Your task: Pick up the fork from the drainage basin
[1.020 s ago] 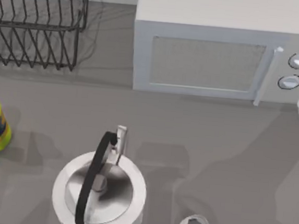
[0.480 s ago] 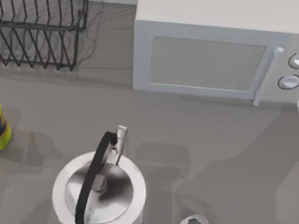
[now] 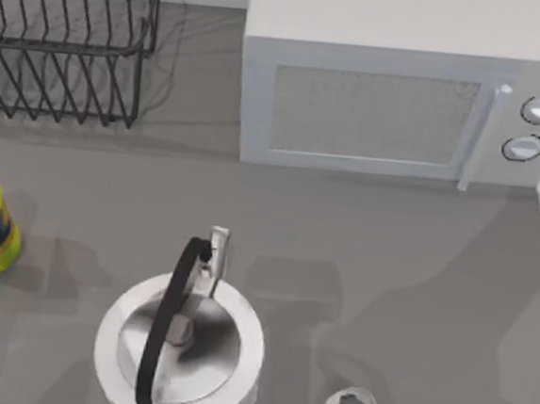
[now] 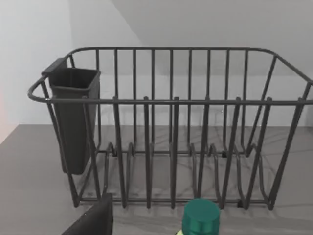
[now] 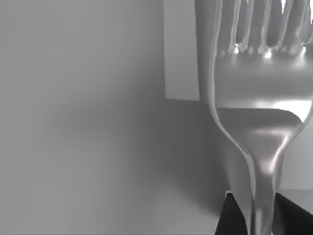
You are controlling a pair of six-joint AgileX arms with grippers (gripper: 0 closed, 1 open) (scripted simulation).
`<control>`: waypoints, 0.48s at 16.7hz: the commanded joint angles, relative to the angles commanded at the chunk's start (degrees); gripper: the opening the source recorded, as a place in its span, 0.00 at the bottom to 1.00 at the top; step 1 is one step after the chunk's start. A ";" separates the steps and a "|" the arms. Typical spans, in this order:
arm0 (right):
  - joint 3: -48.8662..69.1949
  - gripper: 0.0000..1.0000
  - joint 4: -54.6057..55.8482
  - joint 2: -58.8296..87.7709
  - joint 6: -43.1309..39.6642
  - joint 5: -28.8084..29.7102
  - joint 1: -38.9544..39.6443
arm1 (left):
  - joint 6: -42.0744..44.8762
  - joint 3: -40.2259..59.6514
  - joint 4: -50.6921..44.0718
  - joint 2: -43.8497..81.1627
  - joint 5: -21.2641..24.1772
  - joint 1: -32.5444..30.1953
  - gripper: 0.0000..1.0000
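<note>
Nothing has moved; fork (image 5: 261, 98) stands upright in right gripper (image 5: 259, 215).

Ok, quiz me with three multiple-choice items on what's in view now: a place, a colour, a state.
1. The kettle stands: A on the table; B on a stove; C in a sink.
2. The bottle's cap is: A red; B green; C white.
3. The fork is: A lying flat; B held by the right end effector; C resting on the kettle.
A, grey tabletop surrounds it; B, green in the left wrist view; B, dark fingers flank its neck.
</note>
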 joint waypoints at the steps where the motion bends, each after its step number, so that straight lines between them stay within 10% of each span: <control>1: 0.00 0.00 0.00 0.00 0.00 0.00 0.00 | 0.00 0.00 0.00 0.00 0.00 0.00 1.00; 8: 2.66 0.00 -2.97 -3.20 0.55 -0.68 0.15 | 0.00 0.00 0.00 0.00 0.00 0.00 1.00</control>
